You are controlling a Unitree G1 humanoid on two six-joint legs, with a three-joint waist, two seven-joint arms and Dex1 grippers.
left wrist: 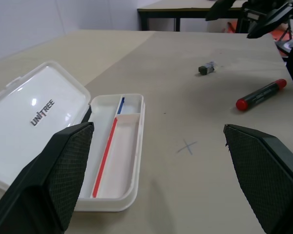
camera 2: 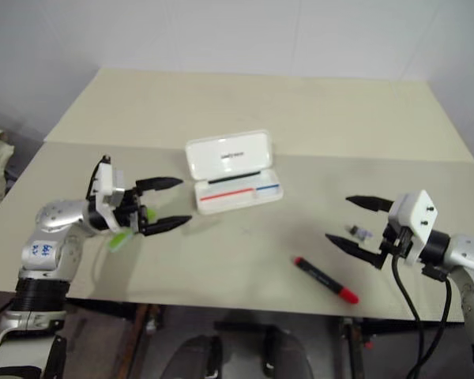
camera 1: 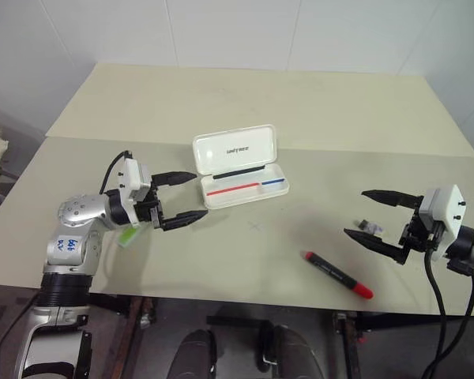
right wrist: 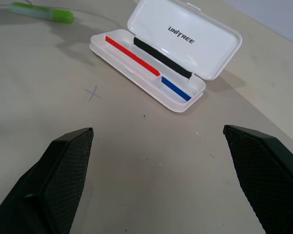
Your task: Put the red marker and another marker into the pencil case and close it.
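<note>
- Both tools, left [camera 1: 178, 200] and right [camera 1: 379, 217], gape empty.
- Pencil case [camera 1: 238, 166] lies open mid-tabletop [camera 1: 316, 118].
- Red marker [camera 1: 338, 275] near the front edge could roll off if nudged.
- Green marker [right wrist: 41, 12] under the left arm risks a fumble.

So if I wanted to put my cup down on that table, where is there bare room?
The far half of the table, behind the open pencil case, is bare. So is the middle stretch between the case and the red marker. It gets busier by the left pincer, with the green marker under it, and by the right pincer, near a small dark object.
</note>
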